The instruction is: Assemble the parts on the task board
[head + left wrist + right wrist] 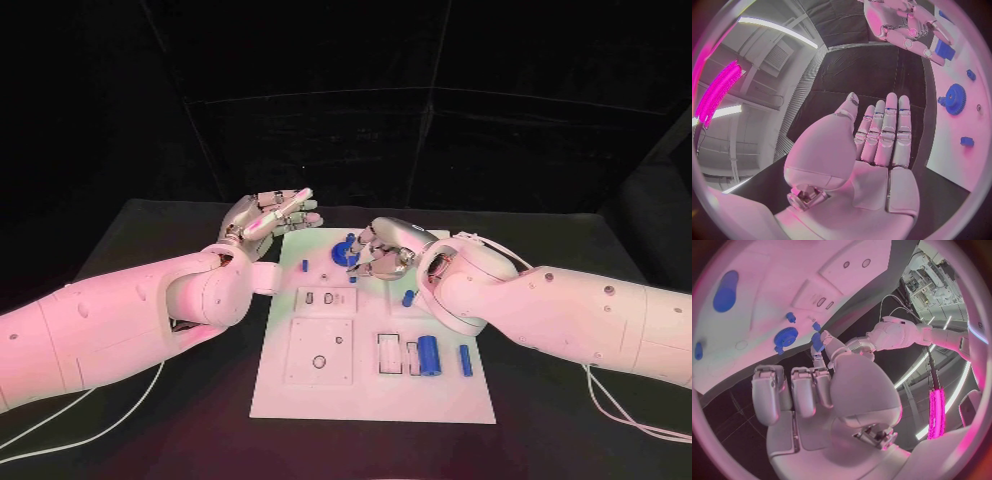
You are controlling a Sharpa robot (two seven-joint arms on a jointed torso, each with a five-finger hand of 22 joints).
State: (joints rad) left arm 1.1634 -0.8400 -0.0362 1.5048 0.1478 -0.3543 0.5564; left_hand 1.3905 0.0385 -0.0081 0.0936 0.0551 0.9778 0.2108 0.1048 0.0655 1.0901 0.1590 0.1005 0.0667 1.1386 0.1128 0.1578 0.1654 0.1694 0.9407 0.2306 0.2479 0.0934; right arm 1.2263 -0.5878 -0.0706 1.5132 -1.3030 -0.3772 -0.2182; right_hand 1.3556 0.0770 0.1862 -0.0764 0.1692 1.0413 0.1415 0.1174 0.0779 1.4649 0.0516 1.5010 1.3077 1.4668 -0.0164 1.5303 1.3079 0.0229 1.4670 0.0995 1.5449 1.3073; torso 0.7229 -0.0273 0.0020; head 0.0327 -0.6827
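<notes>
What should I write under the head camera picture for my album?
Right hand reaches by the blue gear on the white board; left hand hovers open.

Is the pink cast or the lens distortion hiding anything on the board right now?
Head view: pink light tints the task board, parts stay readable. Left wrist view: fisheye bends the board edge; blue gear clear. Right wrist view: right hand covers the middle.

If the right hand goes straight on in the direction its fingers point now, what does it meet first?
Most likely the blue gear on the task board. The right hand hovers beside it, fingers towards it, though they are well above the board.
</notes>
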